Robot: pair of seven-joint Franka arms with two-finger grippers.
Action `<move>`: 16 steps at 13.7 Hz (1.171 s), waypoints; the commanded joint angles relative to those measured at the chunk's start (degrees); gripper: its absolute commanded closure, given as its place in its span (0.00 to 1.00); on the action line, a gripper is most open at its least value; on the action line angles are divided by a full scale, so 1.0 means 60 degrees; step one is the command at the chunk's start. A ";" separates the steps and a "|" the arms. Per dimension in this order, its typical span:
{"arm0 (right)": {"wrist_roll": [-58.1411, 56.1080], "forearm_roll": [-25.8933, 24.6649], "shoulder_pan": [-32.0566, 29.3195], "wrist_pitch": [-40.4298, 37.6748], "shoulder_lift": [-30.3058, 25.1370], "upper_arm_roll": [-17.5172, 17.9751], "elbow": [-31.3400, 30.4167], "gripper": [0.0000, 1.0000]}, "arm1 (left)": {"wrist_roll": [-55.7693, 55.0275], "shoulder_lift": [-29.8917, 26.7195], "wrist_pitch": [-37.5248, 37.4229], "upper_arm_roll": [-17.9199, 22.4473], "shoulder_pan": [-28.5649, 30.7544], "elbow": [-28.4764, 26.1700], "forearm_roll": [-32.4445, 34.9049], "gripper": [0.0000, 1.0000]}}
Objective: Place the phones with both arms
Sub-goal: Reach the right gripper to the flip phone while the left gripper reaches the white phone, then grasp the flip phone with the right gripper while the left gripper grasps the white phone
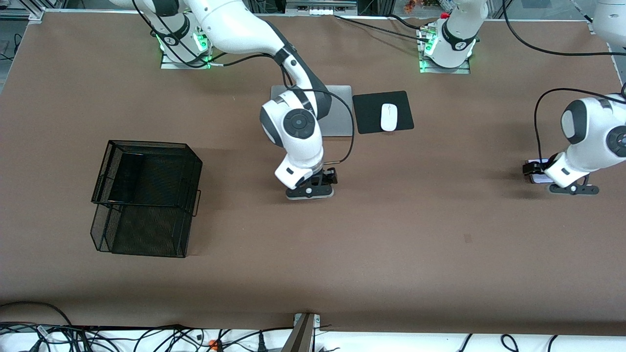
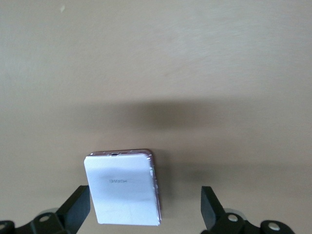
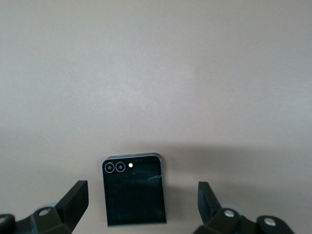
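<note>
In the left wrist view a small squarish lavender-white phone [image 2: 124, 187] lies flat on the brown table. My left gripper [image 2: 144, 213] is low over it and open, with the phone between the fingers and close to one fingertip [image 2: 75, 208]. In the front view this gripper [image 1: 573, 189] is at the left arm's end of the table, and an edge of that phone [image 1: 537, 179] shows under it. My right gripper [image 3: 141, 204] is open well above a small squarish black phone [image 3: 134, 191] without touching it. In the front view it [image 1: 311, 189] is still up over mid-table and hides that phone.
A black wire-mesh basket [image 1: 146, 195] stands toward the right arm's end of the table. A silver laptop [image 1: 340, 110] lies farther from the front camera than the right gripper. Beside the laptop, a white mouse [image 1: 389, 117] rests on a black pad [image 1: 367, 112].
</note>
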 commanded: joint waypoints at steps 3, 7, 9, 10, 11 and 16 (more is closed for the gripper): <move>0.0081 -0.0528 0.0287 0.0455 0.0688 -0.0151 0.0379 0.01 | 0.0104 -0.0170 0.0409 -0.2292 0.3104 -0.0675 -0.0331 0.00; 0.0051 -0.0631 0.0478 0.0427 0.0732 -0.0137 0.0248 0.01 | -0.0101 0.0312 0.1111 -0.2413 0.3519 -0.0676 -0.0433 0.00; -0.0036 -0.0588 0.0522 0.0470 0.0733 -0.0093 0.0116 0.00 | -0.0101 0.0474 0.1272 -0.2413 0.3533 -0.0661 -0.0419 0.00; -0.0022 -0.0573 0.0522 0.0471 0.0732 -0.0078 0.0101 0.00 | -0.0101 0.0547 0.1346 -0.2413 0.3519 -0.0661 -0.0419 0.00; -0.0036 -0.0602 0.0522 0.0471 0.0732 -0.0035 0.0057 0.00 | -0.0072 0.0591 0.1361 -0.2413 0.3519 -0.0646 -0.0419 0.00; -0.0286 -0.0631 0.0595 0.0514 0.0805 -0.0019 -0.0134 0.00 | 0.0045 0.0972 0.1610 -0.2398 0.3592 -0.0515 -0.0302 0.00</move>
